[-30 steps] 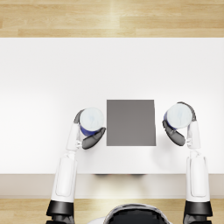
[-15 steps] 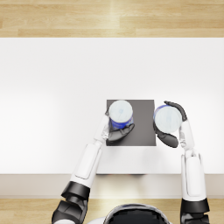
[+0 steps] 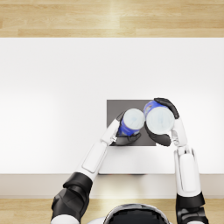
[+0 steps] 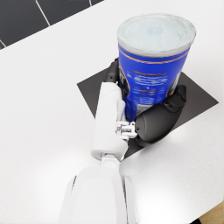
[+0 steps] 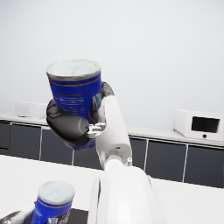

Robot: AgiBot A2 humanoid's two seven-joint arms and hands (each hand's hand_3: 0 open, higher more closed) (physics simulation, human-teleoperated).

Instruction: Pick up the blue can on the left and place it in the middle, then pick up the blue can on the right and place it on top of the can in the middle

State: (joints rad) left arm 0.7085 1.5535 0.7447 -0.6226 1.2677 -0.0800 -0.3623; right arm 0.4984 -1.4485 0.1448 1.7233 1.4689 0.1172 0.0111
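White desk [image 3: 52,87], dark square mat [image 3: 114,107] at its middle. Left robot hand [image 3: 124,139] grips the left blue can [image 3: 131,122], which half a second ago stood further toward the mat's left and is now centred on it, upright. Right robot hand [image 3: 162,127] grips the right blue can [image 3: 158,118], now carried inward and raised beside the first (not yet above it). Both cans: blue label, pale foil lid. Stacking remains.

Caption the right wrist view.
Right hand lifts a blue cylindrical can above the second blue can.
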